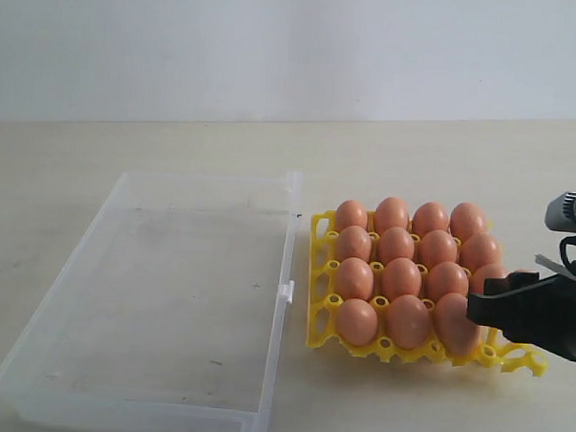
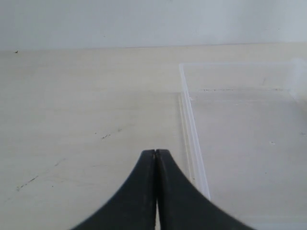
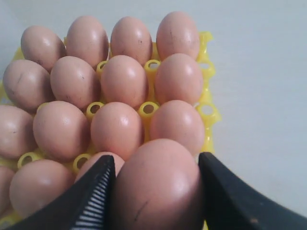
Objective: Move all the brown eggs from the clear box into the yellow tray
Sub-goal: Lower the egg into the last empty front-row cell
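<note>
- Eggs all over the yellow tray point(image 1: 318, 308): the brown eggs point(image 1: 400, 276) fill its cups row upon row, packed close.
- Over at the tray's near right corner, the right claw point(image 1: 477, 308) has its black body square in front of the room camera. That corner cup is blocked from this side.
- The wrist camera on that arm gives it away. One corner egg point(image 3: 158, 187) sits big in the foreground with a jaw pressed against each flank, so the claw is clamped wide around it.
- From there the rest of the eggs stretch away behind it across the tray's lattice.
- I can't tell from either view whether that corner egg is down in its cup or just above it.
- The clear box point(image 1: 287, 273) lies just beside the tray's left edge, its little side latch facing the tray.
- The left claw point(image 2: 156, 154) shows only in its own wrist camera. Its tips are pinched together on nothing, well up over the pale table point(image 2: 72, 120), just outside a wall of the clear box.
</note>
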{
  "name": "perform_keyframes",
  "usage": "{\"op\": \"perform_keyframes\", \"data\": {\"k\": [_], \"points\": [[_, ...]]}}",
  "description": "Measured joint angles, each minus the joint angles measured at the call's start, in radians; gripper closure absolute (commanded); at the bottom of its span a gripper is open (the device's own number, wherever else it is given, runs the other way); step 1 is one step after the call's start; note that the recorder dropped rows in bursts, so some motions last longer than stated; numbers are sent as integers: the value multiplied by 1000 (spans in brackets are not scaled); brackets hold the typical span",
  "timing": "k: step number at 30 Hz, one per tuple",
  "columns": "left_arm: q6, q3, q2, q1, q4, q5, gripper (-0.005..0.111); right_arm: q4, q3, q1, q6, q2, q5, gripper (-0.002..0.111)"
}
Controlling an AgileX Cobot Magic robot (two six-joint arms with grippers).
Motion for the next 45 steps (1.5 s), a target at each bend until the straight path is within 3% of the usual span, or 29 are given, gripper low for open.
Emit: {"op": "perform_keyframes", "data": {"k": [12, 45], "points": [[2, 0, 0, 0, 0, 0, 107, -20, -57, 0, 6, 121, 19, 108], [2, 0, 0, 0, 0, 0, 107, -40, -59, -42, -12, 168, 40, 108]]}}
